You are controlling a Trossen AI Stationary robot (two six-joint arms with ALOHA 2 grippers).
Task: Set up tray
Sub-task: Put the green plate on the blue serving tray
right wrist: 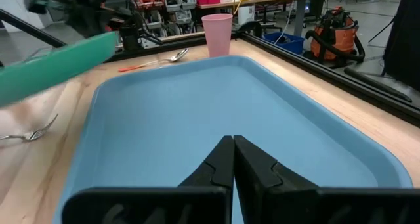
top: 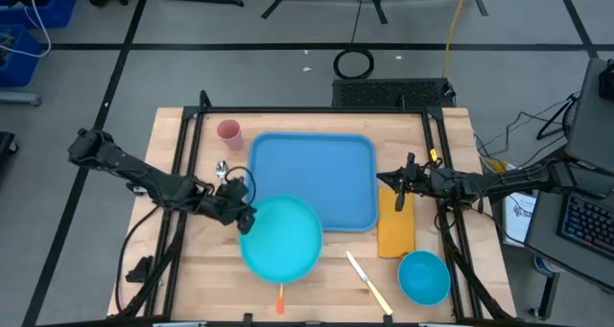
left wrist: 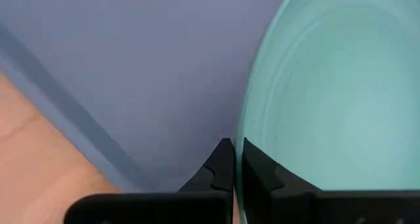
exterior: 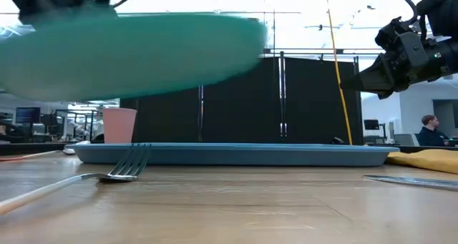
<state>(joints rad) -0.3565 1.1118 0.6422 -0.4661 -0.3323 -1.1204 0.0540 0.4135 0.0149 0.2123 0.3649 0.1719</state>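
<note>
While the left gripper pinches the rim of the round teal plate, the plate hangs in the air above the table, overlapping the near left corner of the tray from above. In the low view the plate is a blur cut off at the left edge, hiding that gripper. The light-blue tray lies flat mid-table. The right gripper hovers at the tray's right edge, its 2 fingers pressed together on nothing, over a yellow cloth. A pink cup stands by the tray's far left corner, a spoon partly hidden beside the left arm. A blue bowl, a knife and a fork lie nearby.
</note>
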